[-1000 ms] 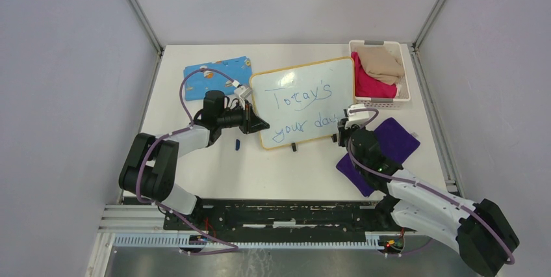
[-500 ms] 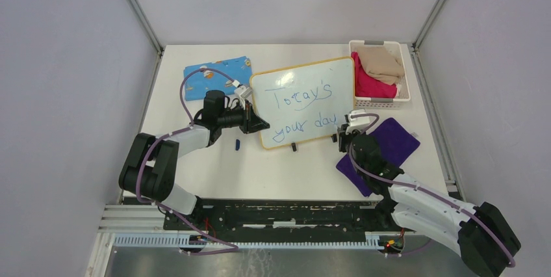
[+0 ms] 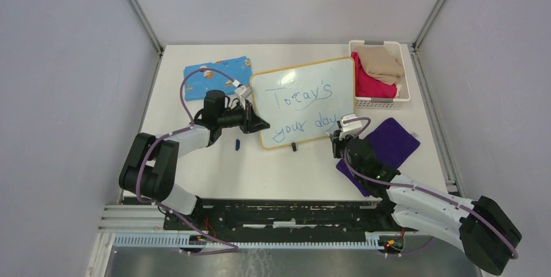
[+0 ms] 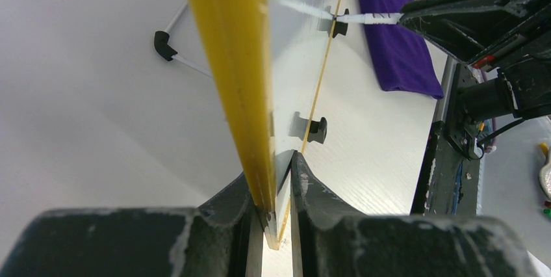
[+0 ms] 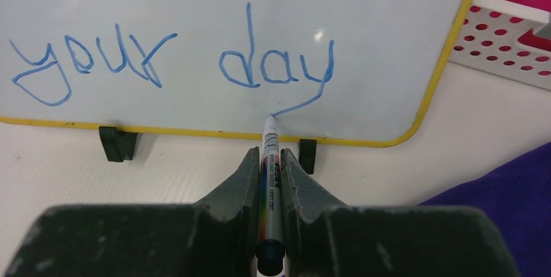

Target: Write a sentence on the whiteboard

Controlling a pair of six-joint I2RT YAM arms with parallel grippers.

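Observation:
The whiteboard point(image 3: 302, 100) with its yellow rim lies mid-table, with the sentence point(image 3: 304, 109) "Today's your day" in blue across two lines. My left gripper point(image 3: 258, 123) is shut on the board's left edge point(image 4: 247, 95), rim pinched between the jaws. My right gripper point(image 3: 339, 135) is shut on a white marker point(image 5: 269, 173), whose tip sits at the tail end of the "y" in "day" point(image 5: 286, 69), near the board's lower rim. Two black clips point(image 5: 117, 144) stand on that edge.
A blue patterned cloth point(image 3: 217, 72) lies left of the board. A white basket point(image 3: 383, 100) with tan and pink cloths stands at the back right. A purple cloth point(image 3: 390, 144) lies under my right arm. A small blue cap point(image 3: 238, 144) lies near the board's left corner.
My right gripper has drawn back toward the near left with the marker, finishing the tail of the "y". The left gripper has kept its hold on the board.

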